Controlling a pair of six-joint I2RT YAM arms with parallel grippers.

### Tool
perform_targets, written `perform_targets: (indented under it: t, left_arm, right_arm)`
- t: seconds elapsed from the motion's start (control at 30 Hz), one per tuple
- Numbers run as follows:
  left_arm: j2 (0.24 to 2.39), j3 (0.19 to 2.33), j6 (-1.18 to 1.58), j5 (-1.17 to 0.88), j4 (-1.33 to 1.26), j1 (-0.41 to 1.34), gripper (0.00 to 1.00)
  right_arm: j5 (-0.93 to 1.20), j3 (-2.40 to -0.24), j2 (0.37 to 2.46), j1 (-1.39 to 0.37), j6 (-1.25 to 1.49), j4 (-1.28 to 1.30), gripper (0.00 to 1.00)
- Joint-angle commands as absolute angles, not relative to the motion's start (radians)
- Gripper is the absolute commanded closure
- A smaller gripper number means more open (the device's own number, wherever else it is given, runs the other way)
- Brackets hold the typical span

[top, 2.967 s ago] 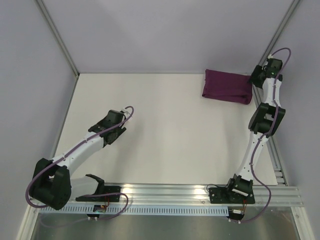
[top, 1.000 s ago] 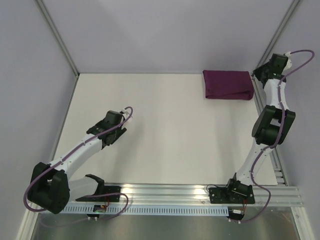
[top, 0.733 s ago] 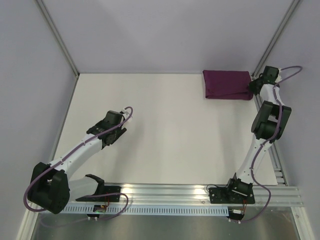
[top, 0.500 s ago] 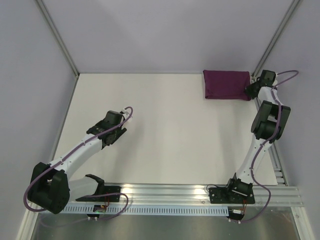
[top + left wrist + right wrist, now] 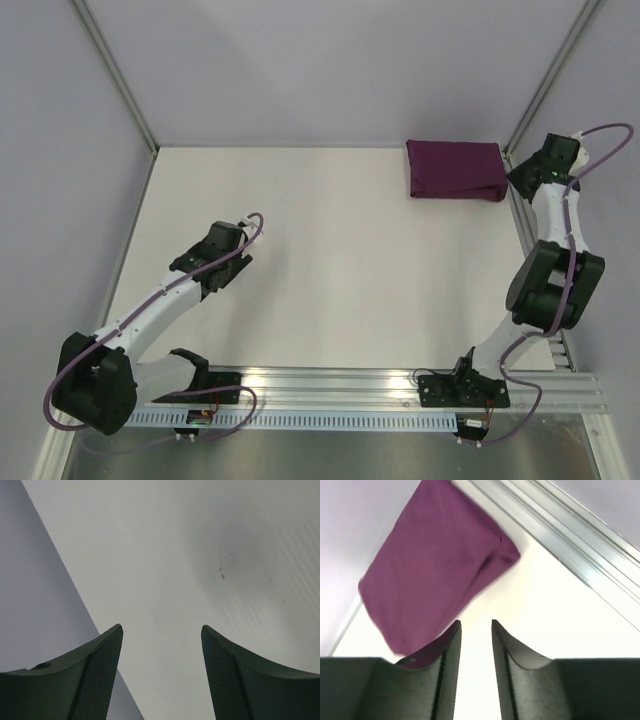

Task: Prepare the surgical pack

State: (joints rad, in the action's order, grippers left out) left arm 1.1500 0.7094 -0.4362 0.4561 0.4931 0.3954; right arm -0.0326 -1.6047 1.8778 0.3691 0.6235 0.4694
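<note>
Of the surgical pack, only the deep-purple cloth [image 5: 455, 170] shows, lying folded in a flat rectangle at the table's back right corner. My right gripper [image 5: 522, 176] hovers just off the cloth's right edge, apart from it. In the right wrist view the cloth [image 5: 435, 575] lies ahead and to the left, and the right gripper [image 5: 476, 624] is open by a narrow gap with only bare table between its fingers. My left gripper [image 5: 222, 240] hangs over the left middle of the table. It is wide open [image 5: 161, 627] and holds nothing.
The white table [image 5: 330, 250] is bounded by grey walls at the back and both sides. An aluminium rail [image 5: 570, 535] runs along the right edge, close beside the cloth. Another rail [image 5: 400, 385] carries the arm bases at the front.
The right gripper dipped to the cloth's right edge, then rose away to the right and parted its jaws a little. The cloth lies squarer than three seconds ago. The left arm barely moved.
</note>
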Motion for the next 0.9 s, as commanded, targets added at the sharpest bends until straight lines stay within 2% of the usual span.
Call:
perform_targets:
  t: [0.0, 0.13, 0.23, 0.27, 0.33, 0.4, 0.43, 0.57, 0.67, 0.87]
  left_arm:
    - [1.083, 0.727, -0.440, 0.476, 0.508, 0.390, 0.27]
    - [1.007, 0.733, -0.437, 0.473, 0.540, 0.390, 0.27]
    - [0.916, 0.715, -0.430, 0.448, 0.571, 0.390, 0.27]
    - [0.866, 0.700, -0.417, 0.437, 0.580, 0.390, 0.26]
    - [0.812, 0.684, -0.405, 0.401, 0.613, 0.390, 0.25]
    - [0.738, 0.658, -0.385, 0.374, 0.647, 0.390, 0.22]
    - [0.715, 0.635, -0.382, 0.355, 0.655, 0.390, 0.18]
    - [0.600, 0.575, -0.356, 0.344, 0.673, 0.390, 0.10]
    - [0.545, 0.543, -0.336, 0.333, 0.686, 0.390, 0.02]
    - [0.575, 0.534, -0.330, 0.294, 0.677, 0.390, 0.00]
  right_arm:
    - [0.030, -1.412, 1.624, 0.373, 0.502, 0.448, 0.65]
    - [0.002, -1.203, 1.396, 0.341, 0.414, 0.538, 0.57]
    - [-0.017, -0.976, 1.168, 0.324, 0.408, 0.515, 0.41]
    - [0.017, -0.932, 1.102, 0.322, 0.410, 0.520, 0.30]
    - [0.015, -0.812, 0.935, 0.322, 0.402, 0.543, 0.21]
    - [0.024, -0.738, 0.833, 0.322, 0.402, 0.561, 0.02]
    - [0.037, -0.673, 0.734, 0.322, 0.402, 0.563, 0.00]
    - [0.133, -0.563, 0.553, 0.318, 0.443, 0.536, 0.00]
    - [0.227, -0.523, 0.487, 0.318, 0.453, 0.514, 0.00]
    - [0.331, -0.446, 0.462, 0.318, 0.442, 0.437, 0.00]
